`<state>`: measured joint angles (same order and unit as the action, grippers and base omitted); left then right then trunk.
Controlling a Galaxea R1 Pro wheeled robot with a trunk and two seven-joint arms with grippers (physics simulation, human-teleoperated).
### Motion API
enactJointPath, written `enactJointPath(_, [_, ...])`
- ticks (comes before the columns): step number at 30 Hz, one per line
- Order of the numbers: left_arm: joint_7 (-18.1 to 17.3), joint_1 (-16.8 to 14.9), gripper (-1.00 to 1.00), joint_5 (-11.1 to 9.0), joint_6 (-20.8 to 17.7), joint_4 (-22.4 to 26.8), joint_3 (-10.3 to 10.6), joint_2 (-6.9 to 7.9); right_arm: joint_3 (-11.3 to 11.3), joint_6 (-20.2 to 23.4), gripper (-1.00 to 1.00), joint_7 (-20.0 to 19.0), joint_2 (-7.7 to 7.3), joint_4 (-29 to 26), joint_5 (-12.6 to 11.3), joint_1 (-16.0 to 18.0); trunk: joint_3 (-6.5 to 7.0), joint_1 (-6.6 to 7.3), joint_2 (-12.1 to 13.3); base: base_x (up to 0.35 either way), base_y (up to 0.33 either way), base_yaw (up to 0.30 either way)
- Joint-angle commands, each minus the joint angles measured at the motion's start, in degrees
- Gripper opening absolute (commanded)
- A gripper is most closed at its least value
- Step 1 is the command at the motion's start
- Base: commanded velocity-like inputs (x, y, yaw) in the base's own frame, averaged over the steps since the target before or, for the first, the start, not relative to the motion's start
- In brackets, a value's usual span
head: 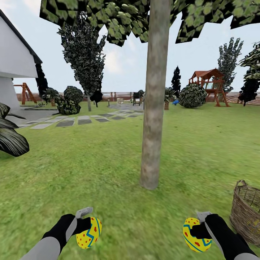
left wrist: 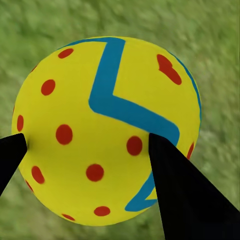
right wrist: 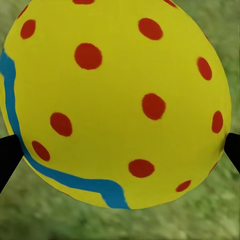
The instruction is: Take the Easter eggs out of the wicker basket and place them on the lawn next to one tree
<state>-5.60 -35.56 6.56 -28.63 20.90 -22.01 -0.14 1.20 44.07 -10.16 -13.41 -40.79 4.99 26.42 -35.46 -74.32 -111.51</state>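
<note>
Each of my grippers holds a yellow Easter egg with blue zigzag and red dots. My left gripper (head: 86,225) is shut on one Easter egg (head: 89,233) (left wrist: 107,130), low at the left over the lawn (head: 108,162). My right gripper (head: 195,231) is shut on another Easter egg (head: 194,234) (right wrist: 117,102), low at the right. The tree (head: 153,108), a thick grey-brown trunk, stands straight ahead between the two eggs. The wicker basket (head: 247,213) sits on the grass at the right edge, just beyond my right arm; its inside is mostly hidden.
A paved stepping-stone path (head: 76,121) runs across the far left. A spiky plant (head: 11,137) juts in at the left edge beside a white house wall (head: 14,61). Bushes, dark narrow trees and a wooden play set (head: 211,86) stand far behind.
</note>
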Motion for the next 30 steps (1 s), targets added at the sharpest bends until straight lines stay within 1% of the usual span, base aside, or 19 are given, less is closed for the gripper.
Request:
enactJointPath(1, [-0.37, -0.05, -1.00, 0.64, -0.28, 0.10, -0.40, -0.04, 0.12, 0.23, -1.00, -0.39, -0.04, -0.08, 0.53, 0.03, -0.25, -0.22, -0.45, 0.000, 0.000, 0.000])
enactJointPath(30, [-0.37, -0.04, -1.00, 0.55, -0.28, -0.15, -0.40, -0.26, 0.12, 0.14, -1.00, -0.39, -0.04, -0.08, 0.46, 0.03, -5.46, -6.59, -12.08, 0.000, 0.000, 0.000])
